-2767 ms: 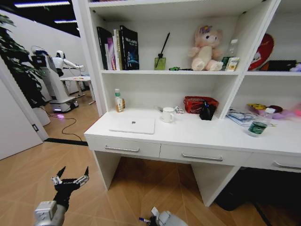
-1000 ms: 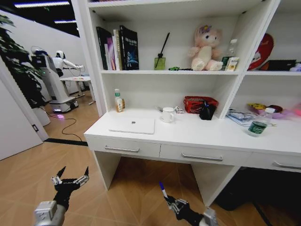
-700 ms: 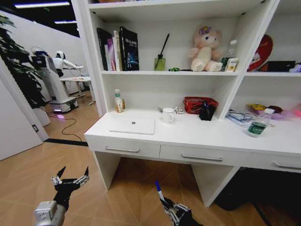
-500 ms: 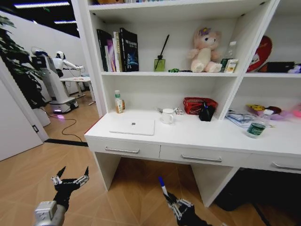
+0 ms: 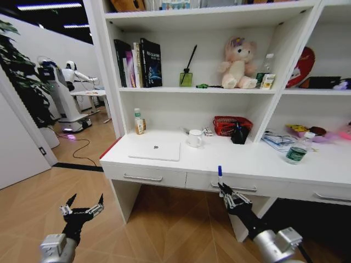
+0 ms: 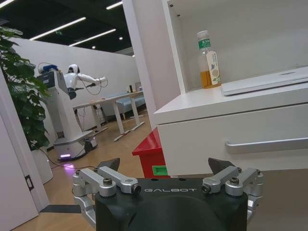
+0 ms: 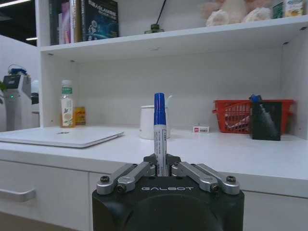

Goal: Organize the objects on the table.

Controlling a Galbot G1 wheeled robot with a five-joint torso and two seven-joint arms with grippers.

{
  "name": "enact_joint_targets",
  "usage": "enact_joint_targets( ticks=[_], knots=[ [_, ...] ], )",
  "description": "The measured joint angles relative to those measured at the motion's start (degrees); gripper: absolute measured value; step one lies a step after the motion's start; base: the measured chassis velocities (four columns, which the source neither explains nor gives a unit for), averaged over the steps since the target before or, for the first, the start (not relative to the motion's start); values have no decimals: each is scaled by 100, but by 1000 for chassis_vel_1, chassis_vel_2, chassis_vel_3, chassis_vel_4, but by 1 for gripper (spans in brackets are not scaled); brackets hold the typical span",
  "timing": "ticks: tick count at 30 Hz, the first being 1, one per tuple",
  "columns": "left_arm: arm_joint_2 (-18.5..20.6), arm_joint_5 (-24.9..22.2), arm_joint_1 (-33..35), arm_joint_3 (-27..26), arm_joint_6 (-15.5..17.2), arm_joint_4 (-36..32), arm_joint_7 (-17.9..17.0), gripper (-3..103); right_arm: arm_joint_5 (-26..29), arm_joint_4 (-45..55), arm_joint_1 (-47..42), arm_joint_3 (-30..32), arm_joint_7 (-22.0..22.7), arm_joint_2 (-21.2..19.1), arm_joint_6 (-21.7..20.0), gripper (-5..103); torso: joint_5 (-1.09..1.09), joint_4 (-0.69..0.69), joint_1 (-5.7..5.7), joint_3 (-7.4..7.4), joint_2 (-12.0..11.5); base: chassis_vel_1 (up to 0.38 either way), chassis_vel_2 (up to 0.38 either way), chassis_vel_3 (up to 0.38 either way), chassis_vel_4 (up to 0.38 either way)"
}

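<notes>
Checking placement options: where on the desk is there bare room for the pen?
Right gripper holds the pen before the desk. Bare patches: between laptop and bottle, and the front strip. Crowded: the back, around mug, basket and pen holder.

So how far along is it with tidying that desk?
Barely begun. In hand: the right gripper is shut on a blue-capped pen, upright in front of the desk. The laptop, mug and green-label bottle sit unsorted. The left gripper hangs open, at about desk height.

Head cam high, facing desk (image 5: 263, 159) — wrist cams low, near, same desk front.
</notes>
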Motion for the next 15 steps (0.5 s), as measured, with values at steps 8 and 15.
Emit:
enact_joint_targets(
  ticks=[8,15],
  knots=[
    [0,0,0,0,0,0,0,100,87,-10,-10,224,27,174,-18,10,0,2,90,115,206,0,0,0,0],
    [0,0,0,0,0,0,0,100,412,-13,152,682,109,71,-58,10,0,1,153,205,359,0,0,0,0]
  ],
)
